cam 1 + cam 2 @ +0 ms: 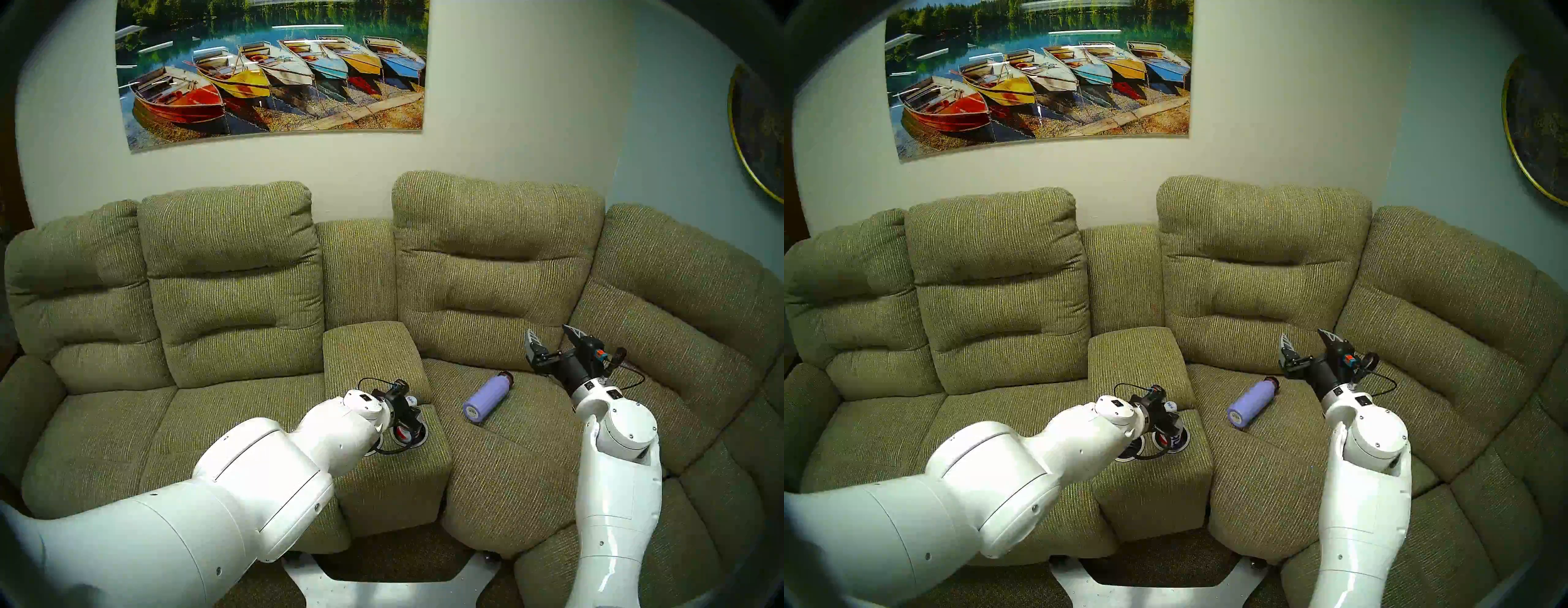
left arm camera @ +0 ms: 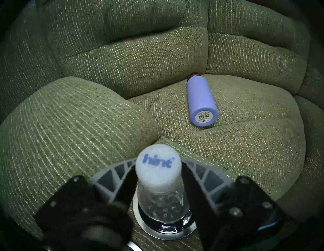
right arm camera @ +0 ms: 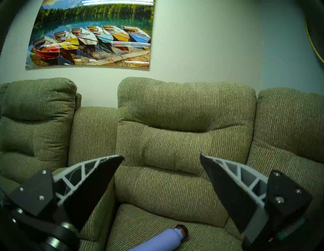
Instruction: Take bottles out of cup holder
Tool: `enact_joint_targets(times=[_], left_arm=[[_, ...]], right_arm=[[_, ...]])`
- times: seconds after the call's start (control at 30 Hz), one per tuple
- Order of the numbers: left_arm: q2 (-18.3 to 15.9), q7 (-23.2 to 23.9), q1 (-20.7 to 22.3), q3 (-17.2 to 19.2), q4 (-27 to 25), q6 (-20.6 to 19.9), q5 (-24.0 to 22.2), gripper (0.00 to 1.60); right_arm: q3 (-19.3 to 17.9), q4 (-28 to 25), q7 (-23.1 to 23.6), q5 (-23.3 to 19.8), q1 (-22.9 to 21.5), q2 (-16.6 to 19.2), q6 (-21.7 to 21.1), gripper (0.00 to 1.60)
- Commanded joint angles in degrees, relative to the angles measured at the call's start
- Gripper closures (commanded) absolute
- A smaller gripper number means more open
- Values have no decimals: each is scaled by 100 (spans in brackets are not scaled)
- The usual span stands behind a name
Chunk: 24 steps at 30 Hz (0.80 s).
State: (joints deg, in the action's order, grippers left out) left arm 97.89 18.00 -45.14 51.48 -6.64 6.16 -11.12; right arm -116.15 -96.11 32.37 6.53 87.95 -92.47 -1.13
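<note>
A clear bottle [image 2: 162, 198] with a white cap [image 2: 158, 169] printed "hint" stands upright in the cup holder [image 2: 175, 234], a black well with a silver rim in the sofa's console. My left gripper [image 2: 158, 161] is shut on the bottle's neck, one finger pressed against each side just under the cap. In the head view the cap [image 1: 1170, 405] shows above the gripper, and a red, white and blue label [image 1: 1167, 439] shows in the right well. The arm partly hides the left well [image 1: 1125, 456]. My right gripper [image 1: 549, 335] hangs open and empty over the right seat.
A lavender metal flask [image 1: 488, 397] lies on its side on the seat cushion right of the console, below and left of the right gripper. The console's padded lid [image 1: 373, 352] rises right behind the wells. Sofa backrests close off the rear.
</note>
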Motion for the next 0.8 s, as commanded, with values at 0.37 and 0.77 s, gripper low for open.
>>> enact_joint_targets(times=[0.37, 0.77], left_arm=[[47, 33, 102, 22, -85, 52, -17, 160], [-83, 335, 248, 136, -179, 182, -126, 160]], right_arm=[[10, -109, 1, -16, -70, 14, 30, 0], [11, -157, 1, -22, -57, 3, 32, 0]])
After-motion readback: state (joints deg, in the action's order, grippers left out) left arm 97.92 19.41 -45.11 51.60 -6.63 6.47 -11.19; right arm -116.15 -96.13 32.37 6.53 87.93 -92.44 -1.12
